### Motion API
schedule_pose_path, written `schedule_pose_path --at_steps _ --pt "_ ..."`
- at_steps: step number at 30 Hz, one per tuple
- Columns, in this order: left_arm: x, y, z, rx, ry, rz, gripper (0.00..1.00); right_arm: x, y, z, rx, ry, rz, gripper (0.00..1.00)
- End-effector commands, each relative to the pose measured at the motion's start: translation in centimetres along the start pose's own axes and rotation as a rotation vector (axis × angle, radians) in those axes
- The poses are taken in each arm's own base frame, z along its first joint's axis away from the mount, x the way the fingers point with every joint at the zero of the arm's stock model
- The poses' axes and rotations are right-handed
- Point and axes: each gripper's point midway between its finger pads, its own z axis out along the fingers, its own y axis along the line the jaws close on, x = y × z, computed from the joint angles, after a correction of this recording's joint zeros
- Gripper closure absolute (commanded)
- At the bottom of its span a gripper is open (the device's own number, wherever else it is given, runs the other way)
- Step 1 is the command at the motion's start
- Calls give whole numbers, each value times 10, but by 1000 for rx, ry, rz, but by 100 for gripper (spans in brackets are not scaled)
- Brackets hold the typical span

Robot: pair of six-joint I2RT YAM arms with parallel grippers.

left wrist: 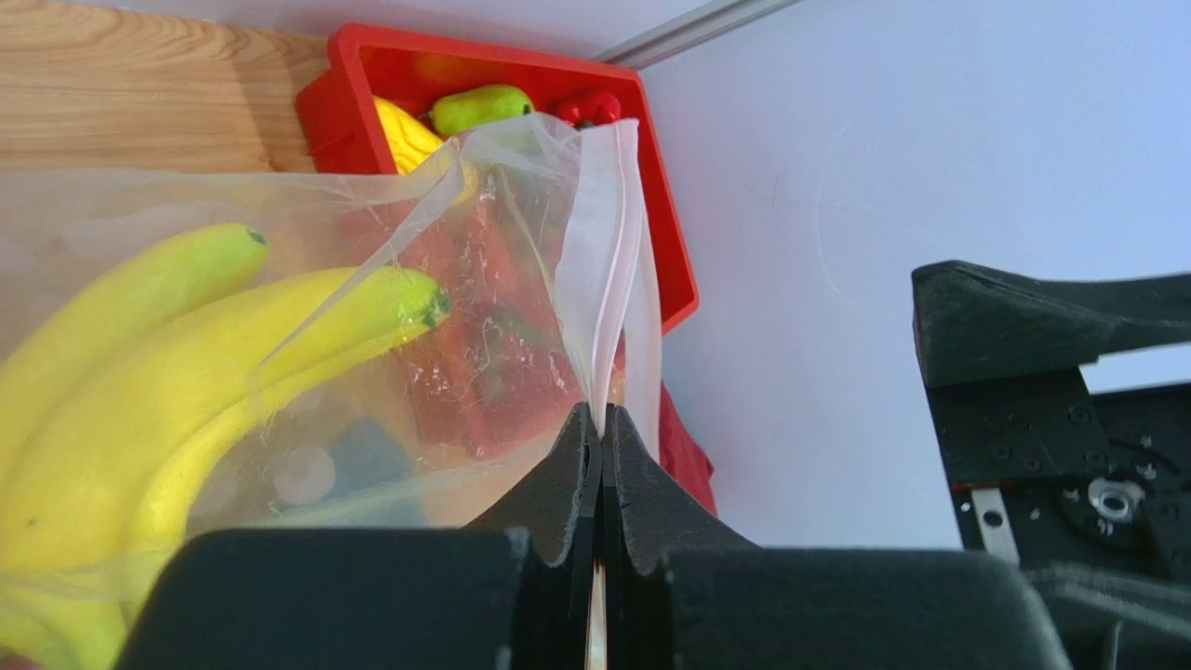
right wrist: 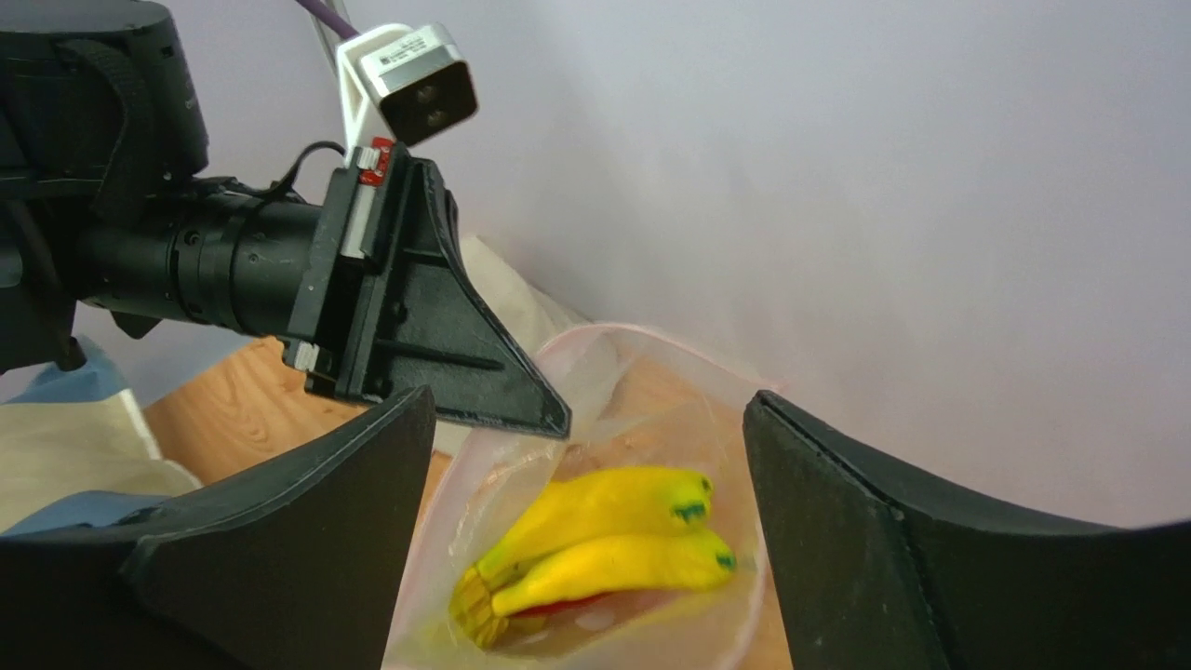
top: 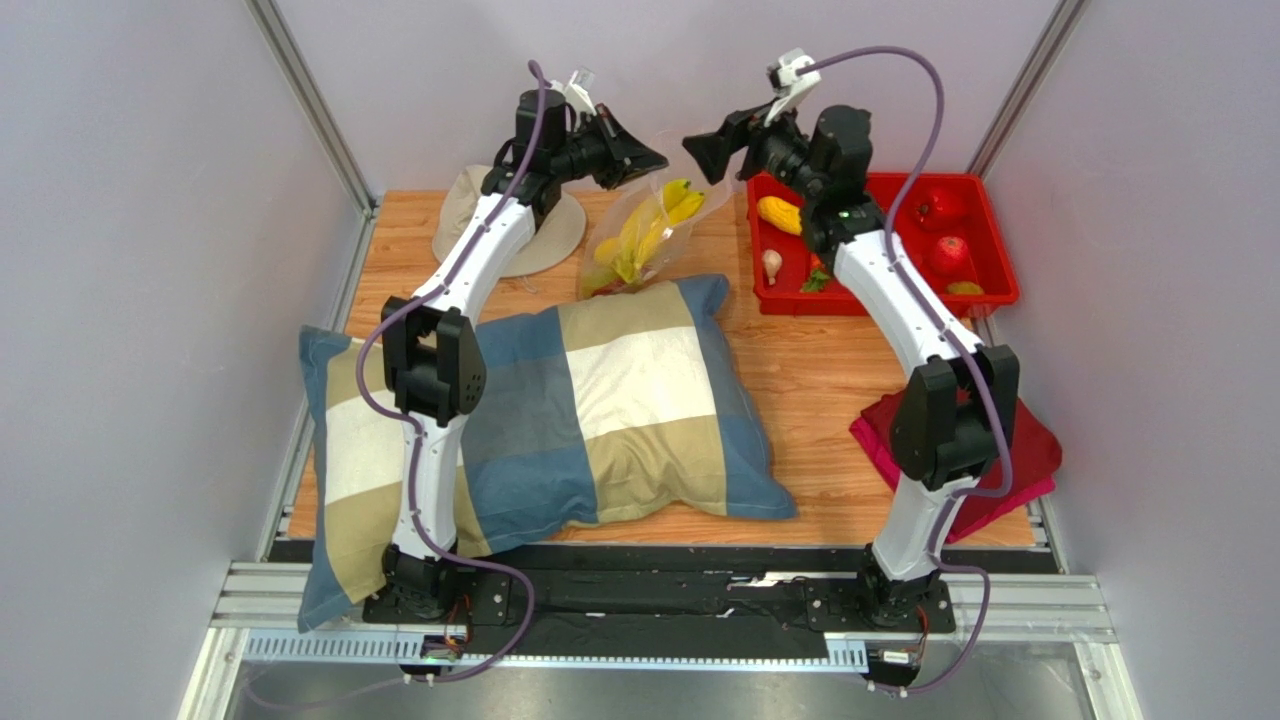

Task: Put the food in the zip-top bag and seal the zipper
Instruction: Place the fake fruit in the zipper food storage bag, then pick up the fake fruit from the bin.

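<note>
Two claws: left claw (left wrist: 603, 419) pinches the zip-top bag (left wrist: 489, 321) hanging mouth-up; right claw (right wrist: 587, 402) spread; bananas (right wrist: 615, 531) point mouthward.

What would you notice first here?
A clear crinkly plastic bag with yellow toy bananas inside hangs at the back, pinched at its mouth by the left gripper. In front lies a big blue-and-tan checked pillow, and a red plastic tray sits back right.

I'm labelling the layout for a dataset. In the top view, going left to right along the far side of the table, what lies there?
beige hat → zip-top bag with the bananas inside → red tray holding more food
</note>
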Motion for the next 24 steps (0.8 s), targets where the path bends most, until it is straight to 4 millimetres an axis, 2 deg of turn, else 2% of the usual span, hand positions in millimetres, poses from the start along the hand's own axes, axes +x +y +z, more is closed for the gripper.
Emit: schedule_pose_path --at_steps 1,2,3,4,5,6,7,8,9,10,11,12,13,14,15,18,20,24 --pt "-15 -33 -13 72 -39 55 100 10 -17 -37 21 176 223 16" --pt "-17 -35 -15 74 -43 66 100 15 -26 -43 32 199 237 17" --pt "-14 -34 -14 64 -37 68 100 7 -49 -53 59 197 234 16" --pt "-15 -33 -15 58 -40 83 100 27 -68 -60 92 256 278 15" --pt "-15 -32 -15 56 -38 84 100 29 -86 -68 119 271 298 14" --pt "-14 -31 -14 53 -34 81 100 13 -117 -86 143 255 300 14" --pt "-12 -29 -13 52 -29 77 100 43 -139 -94 160 329 336 16" --pt "-11 -29 -12 52 -27 75 100 49 -157 -103 191 351 342 17" --pt "-11 -29 -12 53 -26 73 100 59 -192 -123 284 372 349 17" --pt "-9 -28 -10 52 -23 72 100 57 -207 -132 320 388 347 18" --pt "-8 -28 -10 54 -22 71 100 83 -229 -140 344 430 340 18" --pt "-6 -27 -8 53 -18 68 100 89 -250 -158 398 448 340 18" --pt "-5 -28 -7 56 -16 70 100 84 -264 -162 420 442 303 18" --pt "-5 -28 -6 55 -18 70 100 102 -281 -169 443 468 285 18" --pt "-4 -27 -5 56 -16 71 100 105 -297 -179 483 472 263 17" --pt "-3 -23 -3 51 -14 71 100 114 -324 -182 516 479 143 14" --pt "-3 -20 -1 44 -13 70 100 119 -332 -179 525 481 80 13" --pt "0 -14 1 33 -6 67 100 127 -346 -154 564 503 -140 11"
